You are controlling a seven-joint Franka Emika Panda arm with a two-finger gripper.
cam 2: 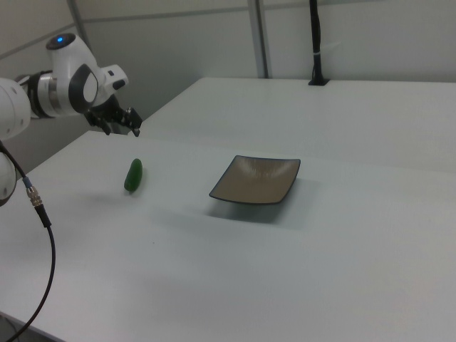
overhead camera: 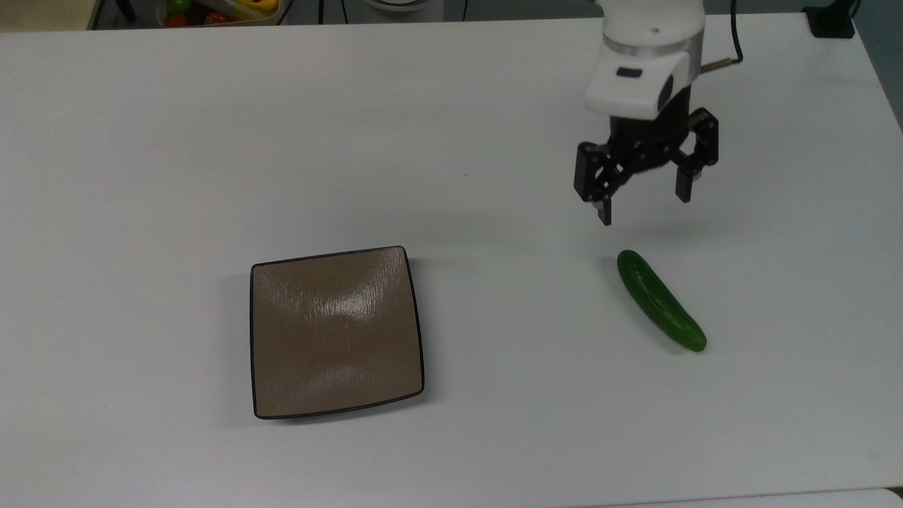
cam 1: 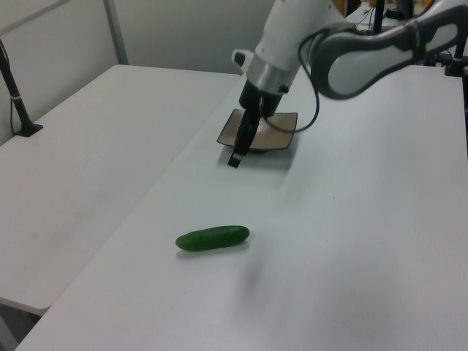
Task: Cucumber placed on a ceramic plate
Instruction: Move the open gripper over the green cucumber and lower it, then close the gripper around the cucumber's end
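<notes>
A small dark green cucumber (overhead camera: pixel 661 300) lies on the white table (overhead camera: pixel 451 176) at the top view's right, also seen as the cucumber (cam 1: pixel 213 238) and the cucumber (cam 2: pixel 133 174). The square brown ceramic plate (overhead camera: pixel 336 331) sits empty at the top view's lower middle; the plate (cam 1: pixel 281 137) is partly behind the arm in the left view, and the plate (cam 2: pixel 256 179) is in full sight in the right view. My gripper (overhead camera: pixel 643 206) hangs open in the air just beyond the cucumber's upper end in the top view, holding nothing. The gripper (cam 2: pixel 121 130) hovers short of the cucumber.
A container of colourful items (overhead camera: pixel 219 10) sits beyond the table's far edge at the top view's upper left. A black post base (overhead camera: pixel 832 21) stands at the far right corner. A second white table (cam 1: pixel 88 161) adjoins in the left view.
</notes>
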